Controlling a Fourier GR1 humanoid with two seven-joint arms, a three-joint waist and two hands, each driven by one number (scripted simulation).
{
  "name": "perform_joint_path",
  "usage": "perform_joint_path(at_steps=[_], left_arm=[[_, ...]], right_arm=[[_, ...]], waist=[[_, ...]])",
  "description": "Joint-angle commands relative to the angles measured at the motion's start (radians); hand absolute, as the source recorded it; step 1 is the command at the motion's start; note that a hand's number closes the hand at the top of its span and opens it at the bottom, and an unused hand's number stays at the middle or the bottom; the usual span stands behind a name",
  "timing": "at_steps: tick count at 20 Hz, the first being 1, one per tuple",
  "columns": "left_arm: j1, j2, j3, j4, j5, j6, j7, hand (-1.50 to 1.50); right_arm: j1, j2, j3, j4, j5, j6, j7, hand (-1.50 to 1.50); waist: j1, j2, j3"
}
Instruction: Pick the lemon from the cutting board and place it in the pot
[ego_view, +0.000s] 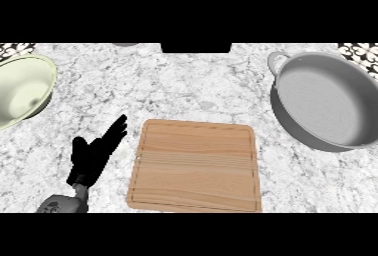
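Note:
The wooden cutting board (196, 166) lies at the centre front of the counter, and no lemon shows on it. A large grey pot (325, 102) with a loop handle stands at the right; its inside shows nothing but grey metal. My left hand (92, 157) rests open just left of the board, fingers straight and pointing up and away. The right hand is out of the picture.
A pale green bowl (22, 90) sits at the left edge of the marble counter (192, 85). A dark object (196, 47) sits at the far edge, top centre.

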Motion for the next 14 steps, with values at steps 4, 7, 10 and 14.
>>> perform_joint_path(at_steps=[4,7,10,14], left_arm=[[-0.018,-0.024,-0.004,0.049,-0.023,-0.015,-0.032,0.0],[0.006,-0.041,-0.028,-0.069,-0.046,0.037,0.082,0.0],[0.0,-0.047,-0.007,0.037,-0.059,0.02,-0.015,0.0],[-0.001,-0.003,0.04,-0.046,-0.001,-0.037,0.052,0.0]], right_arm=[[-0.154,-0.077,-0.063,0.333,0.125,0.075,-0.183,1.5],[-0.158,-0.069,-0.063,0.309,0.172,-0.011,-0.215,1.5],[-0.206,-0.129,-0.073,0.289,0.202,-0.036,-0.178,1.5],[-0.237,-0.199,-0.087,0.165,0.203,-0.052,0.014,1.5]], waist=[[0.014,0.002,-0.002],[0.011,-0.003,-0.003],[0.006,-0.001,-0.005],[0.005,-0.004,-0.006]])
